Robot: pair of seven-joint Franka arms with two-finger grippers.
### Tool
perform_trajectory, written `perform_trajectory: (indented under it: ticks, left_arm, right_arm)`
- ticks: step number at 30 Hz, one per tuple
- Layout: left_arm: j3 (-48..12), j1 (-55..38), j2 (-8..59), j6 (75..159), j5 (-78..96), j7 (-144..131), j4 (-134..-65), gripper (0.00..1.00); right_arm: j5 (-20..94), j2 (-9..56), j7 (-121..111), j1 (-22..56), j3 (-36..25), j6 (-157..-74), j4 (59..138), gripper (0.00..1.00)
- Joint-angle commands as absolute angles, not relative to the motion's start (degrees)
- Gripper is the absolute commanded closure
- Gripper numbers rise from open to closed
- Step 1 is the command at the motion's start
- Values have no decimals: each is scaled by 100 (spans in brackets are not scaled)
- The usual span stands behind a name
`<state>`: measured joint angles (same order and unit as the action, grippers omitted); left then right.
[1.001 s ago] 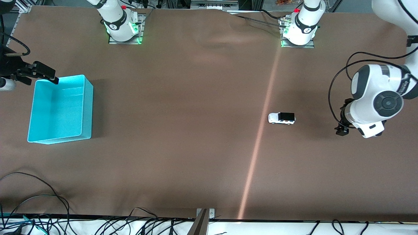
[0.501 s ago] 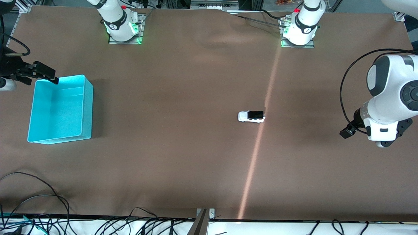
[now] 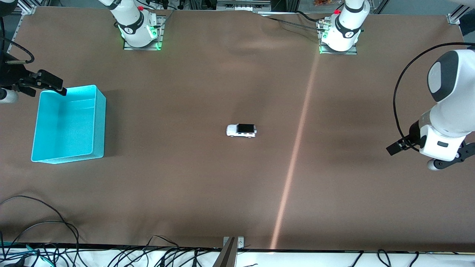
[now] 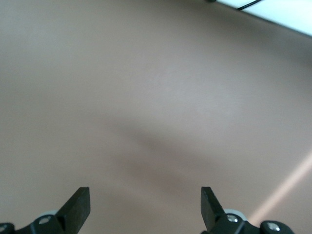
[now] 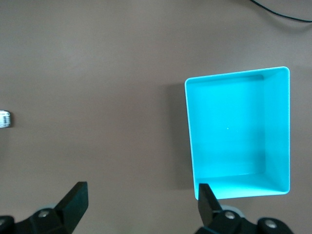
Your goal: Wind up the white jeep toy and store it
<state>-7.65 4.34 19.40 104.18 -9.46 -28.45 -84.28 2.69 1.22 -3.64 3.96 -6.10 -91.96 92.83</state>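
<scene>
The white jeep toy with its black roof stands on its wheels on the brown table, near the middle. A sliver of it shows at the edge of the right wrist view. My left gripper is open and empty, up over the left arm's end of the table, well away from the jeep; the left wrist view shows only bare table between its fingers. My right gripper is open and empty, high beside the turquoise bin, which also shows in the right wrist view.
The turquoise bin has nothing in it and stands at the right arm's end of the table. A pale stripe of light crosses the table. Loose cables lie along the table edge nearest the front camera.
The jeep has rolled across the table toward the right arm's end, past the light stripe. My left arm has drawn back toward its own end. The right arm has not moved.
</scene>
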Motion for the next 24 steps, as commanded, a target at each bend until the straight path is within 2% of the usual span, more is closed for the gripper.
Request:
perform_trajectory:
  ticks: [1, 7, 24]
  left_arm:
    - [-738, 509, 2004, 10081, -476, -1997, -7998, 0]
    - [-712, 676, 1986, 10055, -132, -1126, -7998, 0]
    - [-738, 888, 1960, 9800, 220, -1055, -7761, 0]
  right_arm:
    - [255, 185, -440, 378, -615, -9097, 9123, 0]
    - [272, 185, -439, 378, -615, -9097, 9123, 0]
    - [272, 176, -431, 378, -615, -9088, 9123, 0]
